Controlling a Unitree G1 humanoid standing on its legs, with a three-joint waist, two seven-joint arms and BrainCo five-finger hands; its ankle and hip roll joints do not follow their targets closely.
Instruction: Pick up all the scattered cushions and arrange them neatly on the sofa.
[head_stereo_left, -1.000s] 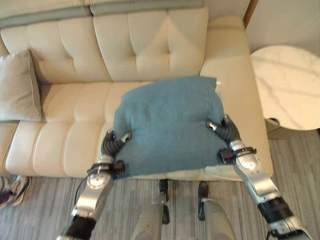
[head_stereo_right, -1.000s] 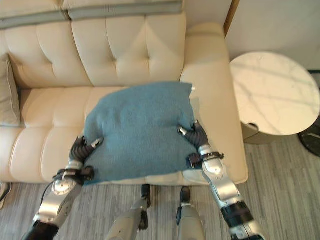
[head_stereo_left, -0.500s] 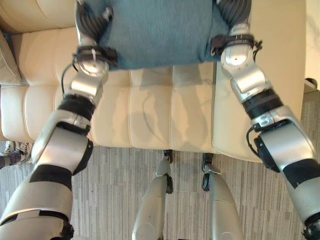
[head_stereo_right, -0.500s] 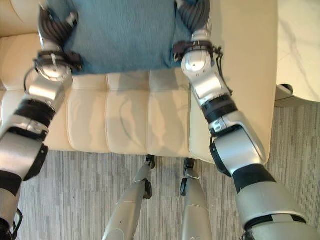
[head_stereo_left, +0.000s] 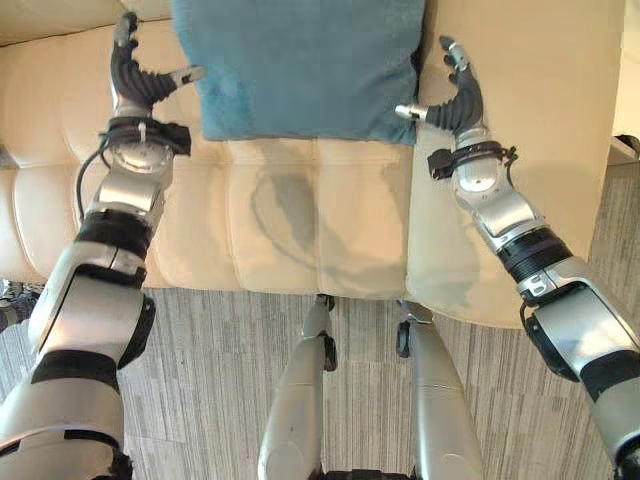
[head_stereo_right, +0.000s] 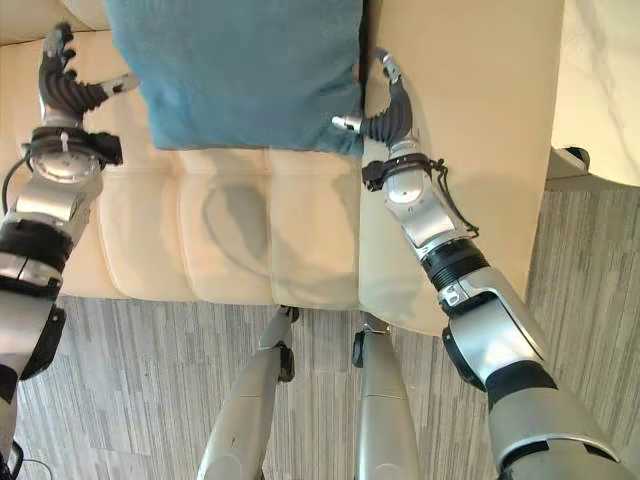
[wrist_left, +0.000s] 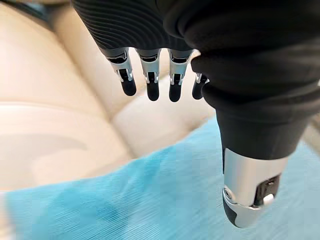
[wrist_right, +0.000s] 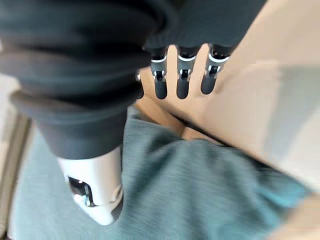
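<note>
Both hands released blue cushion (head_stereo_left: 300, 65); left hand (head_stereo_left: 140, 82), right hand (head_stereo_left: 452, 100) fingers spread, empty; sofa (head_stereo_left: 300, 215).

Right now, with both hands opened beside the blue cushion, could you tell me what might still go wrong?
The blue cushion lies on the sofa seat between the open left hand and right hand. The thumbs point inward at its lower corners, so withdrawing carelessly could snag the fabric and drag it askew. Its right edge sits close against the armrest, where it could bunch.
</note>
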